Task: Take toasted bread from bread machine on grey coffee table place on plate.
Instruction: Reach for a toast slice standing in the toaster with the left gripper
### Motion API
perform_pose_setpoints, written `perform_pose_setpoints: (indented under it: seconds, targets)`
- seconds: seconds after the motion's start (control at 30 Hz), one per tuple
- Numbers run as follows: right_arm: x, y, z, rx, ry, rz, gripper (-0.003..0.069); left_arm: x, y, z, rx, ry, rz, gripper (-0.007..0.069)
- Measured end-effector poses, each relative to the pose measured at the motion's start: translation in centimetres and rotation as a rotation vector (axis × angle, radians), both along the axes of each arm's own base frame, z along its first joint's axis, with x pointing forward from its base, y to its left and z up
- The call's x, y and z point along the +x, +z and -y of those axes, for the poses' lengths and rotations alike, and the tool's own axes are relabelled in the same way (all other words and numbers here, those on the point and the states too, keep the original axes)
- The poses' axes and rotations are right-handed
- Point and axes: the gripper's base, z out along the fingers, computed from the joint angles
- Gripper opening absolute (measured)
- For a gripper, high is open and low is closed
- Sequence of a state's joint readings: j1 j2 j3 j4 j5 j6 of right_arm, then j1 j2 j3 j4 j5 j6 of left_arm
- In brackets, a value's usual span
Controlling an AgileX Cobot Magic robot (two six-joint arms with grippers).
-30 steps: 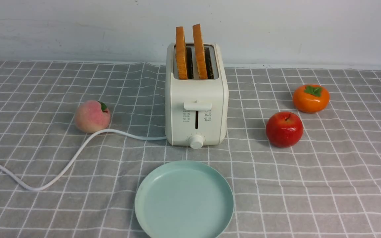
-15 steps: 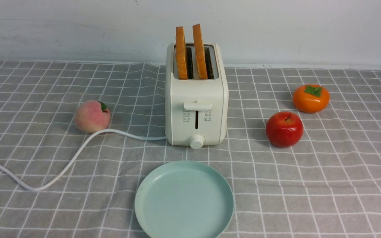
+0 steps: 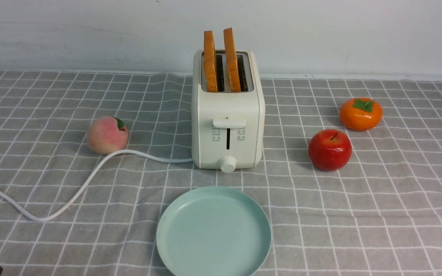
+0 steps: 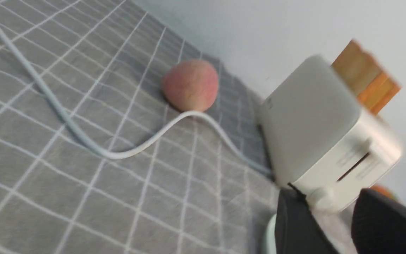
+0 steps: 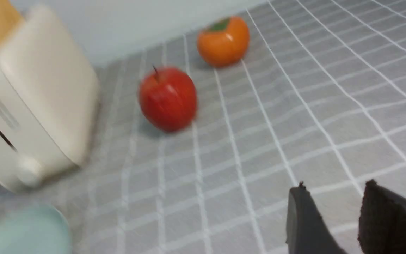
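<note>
You're at the reach: left claw (image 4: pixel 326 193) and right claw (image 5: pixel 335 185) both spread, empty; bring one squarely over the toasted bread (image 3: pixel 210 61).

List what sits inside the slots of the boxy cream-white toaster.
One thick orange-crusted toast slice stands upright in the left slot of the boxy cream-white toaster, and a second like slice in the right. Their upper parts stick out; the lower parts are hidden by the casing.
</note>
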State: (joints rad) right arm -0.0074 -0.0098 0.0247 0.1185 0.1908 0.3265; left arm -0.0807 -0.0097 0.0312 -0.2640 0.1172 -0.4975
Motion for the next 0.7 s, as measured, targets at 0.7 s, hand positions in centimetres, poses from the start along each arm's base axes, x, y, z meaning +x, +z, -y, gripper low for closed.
perform_pose_setpoints:
  seconds: [0.7]
  targets:
    - [-0.4,4.1,0.7,0.292,-0.054,0.394,0.0239,-0.2,2.4,-1.0,-0.24,0.09,0.257,-0.0014]
